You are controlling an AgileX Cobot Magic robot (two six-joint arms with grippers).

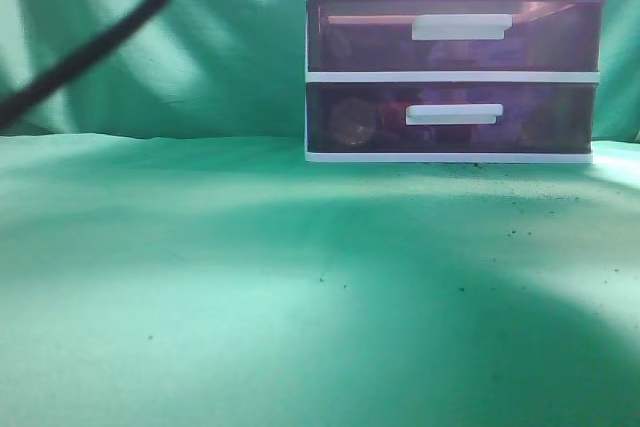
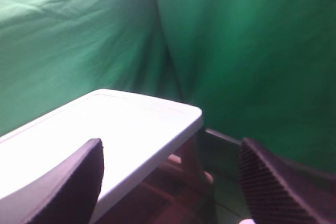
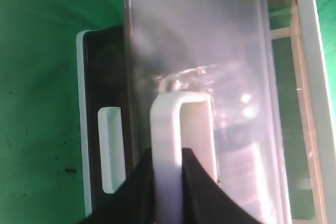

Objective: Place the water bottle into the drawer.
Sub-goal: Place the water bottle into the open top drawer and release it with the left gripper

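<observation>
Gripping the white handle [image 3: 167, 145] of the drawer [image 3: 210, 66], the right gripper [image 3: 167, 182] has its dark fingers closed on either side of the bar. Through the pale, translucent drawer a blurred clear shape with glints shows, likely the bottle [image 3: 247, 150] lying inside, though this is not certain. In the exterior view only the drawer's bottom edge shows at the top, above the two darker drawers [image 1: 455, 72]. The left gripper [image 2: 168, 182] hangs wide open and empty above the unit's white top [image 2: 105, 129]. Judging from this, placing seems done; pushing the drawer shut appears to remain.
</observation>
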